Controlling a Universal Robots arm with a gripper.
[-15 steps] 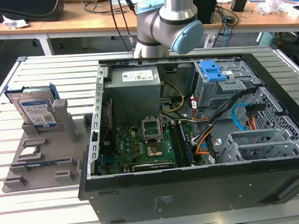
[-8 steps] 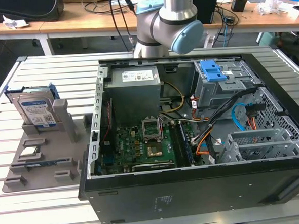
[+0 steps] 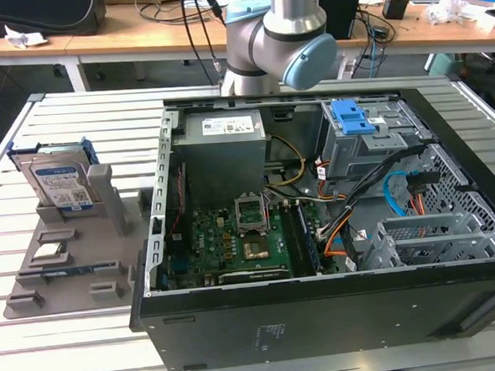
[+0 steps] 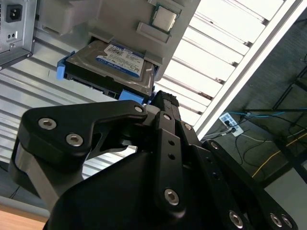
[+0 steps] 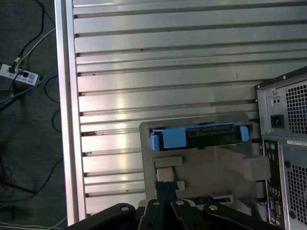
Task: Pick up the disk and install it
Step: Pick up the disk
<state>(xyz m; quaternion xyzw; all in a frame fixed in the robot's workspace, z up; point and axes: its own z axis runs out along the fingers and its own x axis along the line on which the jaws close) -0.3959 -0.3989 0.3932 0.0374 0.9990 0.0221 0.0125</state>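
Step in hand: approach to the pick-up; nothing has been lifted yet.

The disk is seen at the exterior view's left, standing on edge in a slot of the grey holder, well apart from the open computer case. It is clipped in its blue frame, label face outward.

The gripper is held above the holder in the first wrist view – its fingertips appear closed together, and nothing is held between them. It is still well away from the disk and not touching it.

Judgement: a sound grasp would require the jaws to be spread wider than the disk's thickness, lined up square with its upper edge, and closed on the flat faces, not on the blue frame clips. A straight lift out of the slot is advised, so the holder is not dragged.

Surface: a slatted aluminium worktop, bright and reflective. Beyond it are cluttered desks with cables; a power strip lies on the dark floor.
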